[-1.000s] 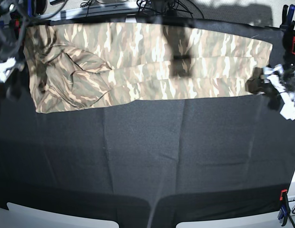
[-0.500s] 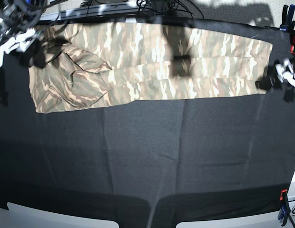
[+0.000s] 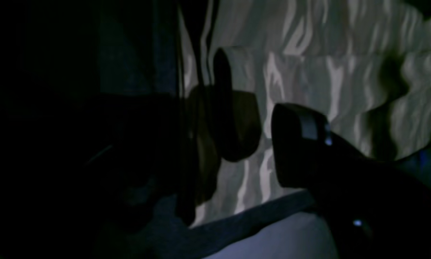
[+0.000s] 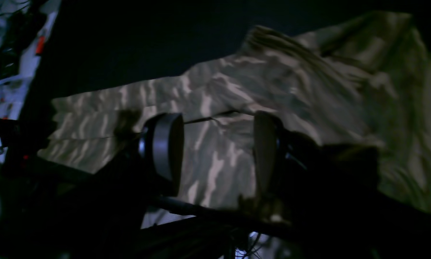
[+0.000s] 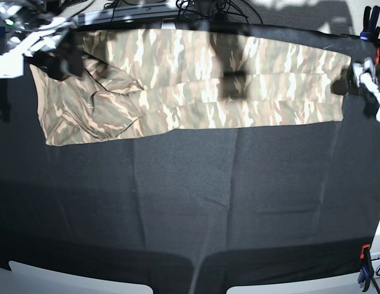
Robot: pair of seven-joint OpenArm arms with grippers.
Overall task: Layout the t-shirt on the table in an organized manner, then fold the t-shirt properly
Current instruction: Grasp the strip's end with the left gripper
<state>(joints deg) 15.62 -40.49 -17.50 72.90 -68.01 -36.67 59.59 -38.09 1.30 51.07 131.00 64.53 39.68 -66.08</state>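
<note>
Lying flat beyond the fingers: t-shirt (image 5: 196,79) | left fingers (image 3: 294,144) spread, empty | right fingers (image 4: 165,151) spread, empty

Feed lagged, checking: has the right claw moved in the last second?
Yes. The right claw went rightward in the base view, from the picture's left edge to over the shirt's bunched end.

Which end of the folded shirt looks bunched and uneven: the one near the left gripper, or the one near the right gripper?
The end near the right gripper: the t-shirt shows diagonal folds there, while its other end lies flat.
</note>
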